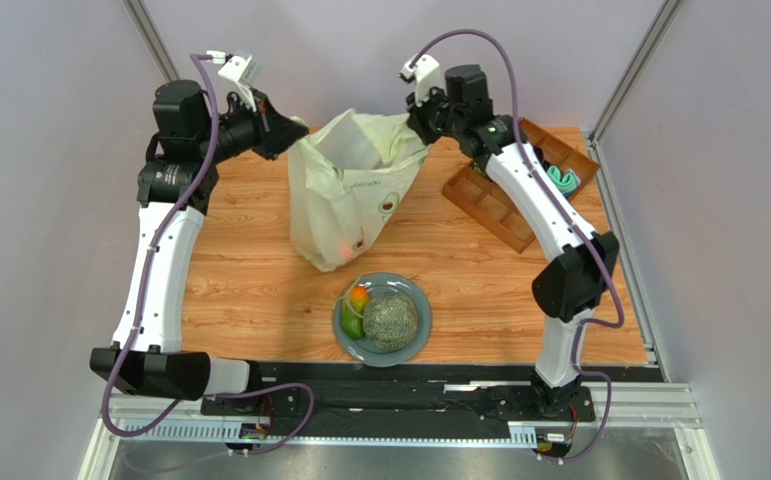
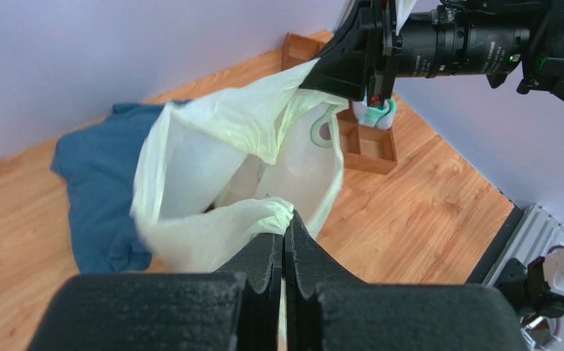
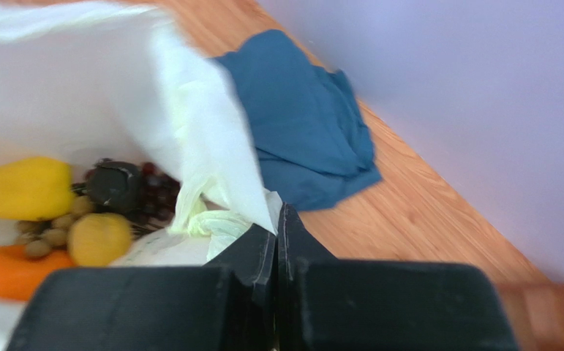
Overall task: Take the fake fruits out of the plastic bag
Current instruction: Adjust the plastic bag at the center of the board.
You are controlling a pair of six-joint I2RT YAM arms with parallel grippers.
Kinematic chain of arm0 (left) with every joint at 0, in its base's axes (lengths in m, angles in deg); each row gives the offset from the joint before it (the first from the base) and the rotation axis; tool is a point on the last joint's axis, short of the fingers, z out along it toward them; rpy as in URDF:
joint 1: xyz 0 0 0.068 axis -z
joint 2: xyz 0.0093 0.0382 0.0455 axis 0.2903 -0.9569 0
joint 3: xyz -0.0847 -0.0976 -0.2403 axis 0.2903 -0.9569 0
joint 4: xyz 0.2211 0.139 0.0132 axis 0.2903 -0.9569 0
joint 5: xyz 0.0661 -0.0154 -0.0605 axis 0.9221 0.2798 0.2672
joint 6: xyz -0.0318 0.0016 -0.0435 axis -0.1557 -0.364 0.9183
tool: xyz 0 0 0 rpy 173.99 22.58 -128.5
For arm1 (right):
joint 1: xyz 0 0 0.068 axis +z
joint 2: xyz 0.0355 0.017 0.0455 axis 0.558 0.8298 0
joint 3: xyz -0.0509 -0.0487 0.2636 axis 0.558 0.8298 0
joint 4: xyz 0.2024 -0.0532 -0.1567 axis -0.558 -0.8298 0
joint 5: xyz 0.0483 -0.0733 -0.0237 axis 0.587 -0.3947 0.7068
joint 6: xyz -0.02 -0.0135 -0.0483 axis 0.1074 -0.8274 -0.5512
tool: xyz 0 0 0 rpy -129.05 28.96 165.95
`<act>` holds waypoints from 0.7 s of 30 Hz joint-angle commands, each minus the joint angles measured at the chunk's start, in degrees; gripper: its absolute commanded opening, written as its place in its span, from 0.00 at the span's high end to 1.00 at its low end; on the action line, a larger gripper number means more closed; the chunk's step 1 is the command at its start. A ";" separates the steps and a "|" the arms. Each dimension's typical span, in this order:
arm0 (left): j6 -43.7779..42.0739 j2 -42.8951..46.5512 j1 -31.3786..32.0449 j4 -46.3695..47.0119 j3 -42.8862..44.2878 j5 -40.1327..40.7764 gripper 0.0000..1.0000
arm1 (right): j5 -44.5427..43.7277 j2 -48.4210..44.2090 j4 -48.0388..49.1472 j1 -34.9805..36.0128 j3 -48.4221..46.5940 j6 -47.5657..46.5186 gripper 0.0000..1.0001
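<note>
Overhead, we see the plastic bag [image 1: 349, 185] held up above the table [image 1: 249, 280], its mouth stretched between the left gripper [image 1: 294, 135] and right gripper [image 1: 421, 125]. Nearer us a plate [image 1: 399, 283] holds the netted melon [image 1: 391, 320] and a green-orange fruit [image 1: 356, 305], with a wooden tray [image 1: 489, 205] beside the right arm. From the left wrist, our jaws press together on the bag's rim — a blue cloth [image 2: 94, 190] lies behind. From the right wrist, jaws likewise pinch the rim; inside lie a yellow piece [image 3: 21, 189], grapes [image 3: 153, 194], tan pieces [image 3: 43, 238] and an orange piece [image 3: 6, 272].
</note>
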 commanded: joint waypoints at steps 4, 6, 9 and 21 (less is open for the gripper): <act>-2.13 6.15 2.20 1.24 -7.01 -3.04 1.00 | -5.07 -21.33 2.64 -0.28 27.16 -2.23 1.00; -1.87 8.45 3.35 0.71 -15.71 -3.22 1.00 | -8.41 -25.29 3.26 -0.72 39.61 -1.70 1.00; -0.73 13.01 5.37 0.27 -25.74 -3.04 1.00 | -7.64 -31.09 2.04 -0.98 50.63 -1.26 0.96; 0.24 15.23 6.87 0.88 -33.67 -3.22 1.00 | 5.11 -31.64 -8.51 7.27 29.67 -15.03 0.25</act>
